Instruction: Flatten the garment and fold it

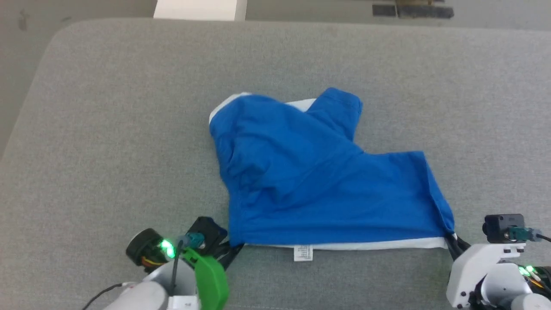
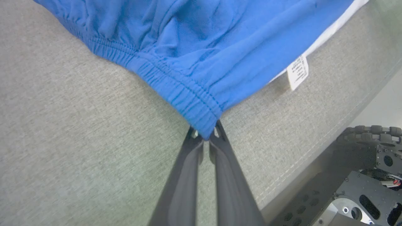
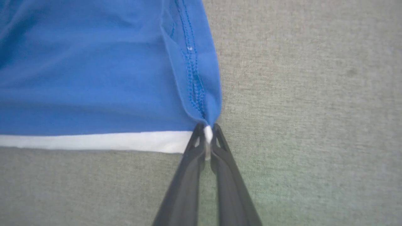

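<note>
Garment [image 1: 318, 181] on the grey surface [image 1: 107, 129], its near corners tight between the closed left jaws and right jaws

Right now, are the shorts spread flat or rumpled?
Rumpled: the shorts lie straight along the near edge, but the far part is folded over and creased.

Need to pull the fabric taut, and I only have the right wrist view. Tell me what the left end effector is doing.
Observer: The left end effector is shut on the gathered near-left corner of the small bright blue soft-fabric shorts.
Operator: Report how the far side lies.
Observer: Not flat. A blue flap juts out along the far edge, and the left part is wrinkled.
Operator: Locate the label.
Observer: The small white sewn-in label hangs off the white side strip at the near edge, closer to the left end effector, on the grey fabric surface.
</note>
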### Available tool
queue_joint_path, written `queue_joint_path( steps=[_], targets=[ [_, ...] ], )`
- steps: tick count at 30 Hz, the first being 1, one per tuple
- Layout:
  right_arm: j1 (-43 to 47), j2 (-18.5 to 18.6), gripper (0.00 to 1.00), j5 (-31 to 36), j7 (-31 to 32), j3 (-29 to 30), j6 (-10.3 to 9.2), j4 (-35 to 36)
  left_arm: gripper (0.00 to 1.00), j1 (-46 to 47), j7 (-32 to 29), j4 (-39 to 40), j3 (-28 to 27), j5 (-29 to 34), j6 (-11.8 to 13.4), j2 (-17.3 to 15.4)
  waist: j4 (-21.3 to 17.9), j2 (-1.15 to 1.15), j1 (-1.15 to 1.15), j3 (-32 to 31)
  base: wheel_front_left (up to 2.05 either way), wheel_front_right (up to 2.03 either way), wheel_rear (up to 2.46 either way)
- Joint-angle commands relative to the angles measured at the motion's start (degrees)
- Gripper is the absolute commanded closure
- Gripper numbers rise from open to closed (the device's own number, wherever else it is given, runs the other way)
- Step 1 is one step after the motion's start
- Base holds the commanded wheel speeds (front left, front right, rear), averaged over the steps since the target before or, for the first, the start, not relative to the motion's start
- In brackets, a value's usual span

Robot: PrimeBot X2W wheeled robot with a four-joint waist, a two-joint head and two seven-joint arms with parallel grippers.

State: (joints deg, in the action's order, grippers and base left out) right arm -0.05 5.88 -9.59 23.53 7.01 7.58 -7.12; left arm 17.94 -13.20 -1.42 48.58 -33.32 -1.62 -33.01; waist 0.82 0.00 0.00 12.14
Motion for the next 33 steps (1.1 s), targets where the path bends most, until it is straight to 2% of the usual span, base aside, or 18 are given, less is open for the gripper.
queue_joint_path(
  steps=[1, 5, 10, 17, 26, 33],
  targets=[
    [0.50, 1.19, 1.00, -1.41, 0.21, -0.43, -0.09, 1.04, 1.00, -0.52, -0.54, 0.61, -0.15, -0.01, -0.56, -1.53, -0.57, 0.00, 0.00, -2.45, 0.00, 0.00, 0.00],
    [-0.21, 5.20, 1.00, -6.07, 0.71, -1.87, -0.09, 5.49, 1.00, -0.76, -2.13, 4.17, -0.90, -0.89, -1.07, -4.98, -1.18, 0.00, 0.00, -5.47, 0.00, 0.00, 0.00],
    [-3.23, 9.63, 1.00, -13.63, 2.88, -1.47, -0.09, 11.16, 1.00, 0.10, -3.96, 10.78, -4.09, -3.27, -0.16, -8.76, -1.53, 0.00, 0.00, -8.85, 0.00, 0.00, 0.00],
    [-10.98, 13.38, 1.00, -20.95, 8.60, 0.74, -0.09, 16.22, 1.00, 6.68, -8.76, 19.14, -9.91, -6.50, -0.04, -13.48, -1.45, 0.00, 0.00, -11.69, 0.00, 0.00, 0.00],
    [-24.87, 15.20, 1.00, -25.23, 16.15, 2.45, -0.09, 18.18, 1.00, 18.90, -15.01, 22.21, -16.05, -10.76, -1.65, -15.98, -2.25, 0.00, 0.00, -12.39, 0.00, 0.00, 0.00],
    [-34.47, 16.32, 1.00, -24.06, 20.21, 2.83, -0.09, 19.01, 1.00, 27.68, -18.83, 21.42, -18.34, -12.64, -2.81, -15.99, -3.74, 0.00, 0.00, -8.36, 0.00, 0.00, 0.00]
  ],
)
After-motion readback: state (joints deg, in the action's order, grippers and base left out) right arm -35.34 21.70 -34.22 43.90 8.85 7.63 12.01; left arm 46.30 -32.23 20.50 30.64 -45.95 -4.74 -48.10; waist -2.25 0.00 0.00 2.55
